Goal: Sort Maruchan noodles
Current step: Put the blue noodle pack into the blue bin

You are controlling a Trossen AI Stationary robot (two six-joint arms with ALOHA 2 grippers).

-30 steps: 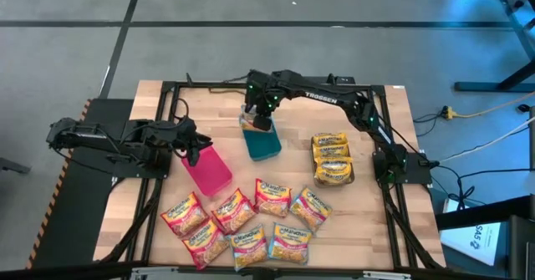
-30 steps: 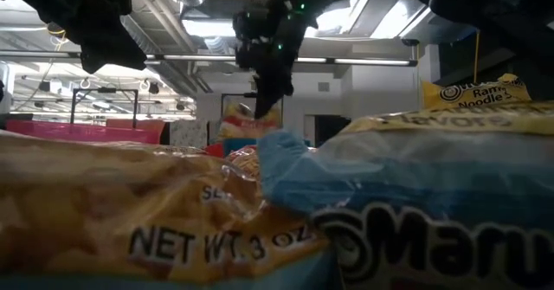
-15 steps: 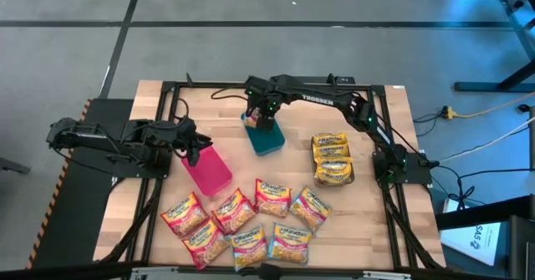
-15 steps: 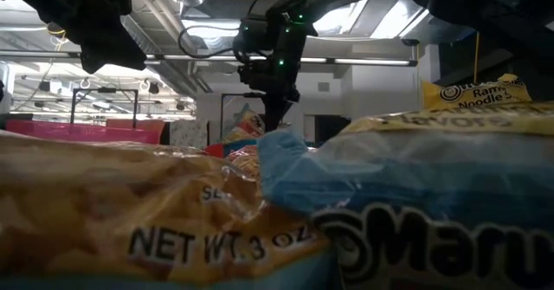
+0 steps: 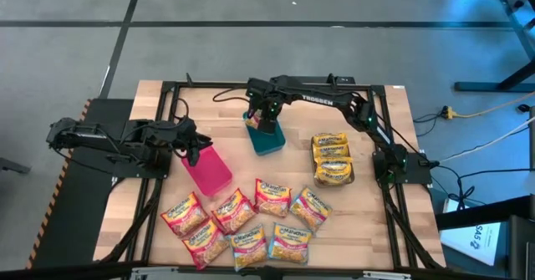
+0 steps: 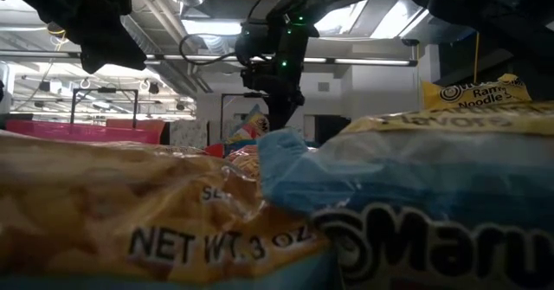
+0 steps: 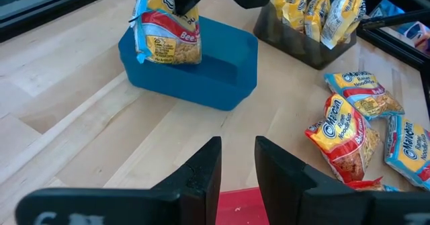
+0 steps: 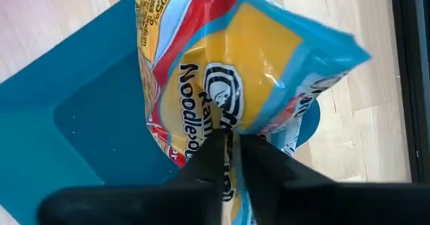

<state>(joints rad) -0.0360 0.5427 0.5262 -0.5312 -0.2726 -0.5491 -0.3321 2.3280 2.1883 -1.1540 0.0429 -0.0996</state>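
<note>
Over the teal bin (image 5: pixel 267 140) our right tool (image 5: pixel 266 121) pinches a blue packet (image 7: pixel 163 33), the left tool (image 5: pixel 197 152) parted and empty by the pink bin (image 5: pixel 208 168); yellow packets (image 5: pixel 332 157) are sorted, seven packets (image 5: pixel 242 221) remain on the desk (image 5: pixel 217 113).

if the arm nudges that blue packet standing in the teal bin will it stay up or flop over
Probably flops: the blue packet stands on edge in the teal bin, pinched at its top by the right end effector. Its crinkly wrapper looks slippery and light, so it likely slides flat.
</note>
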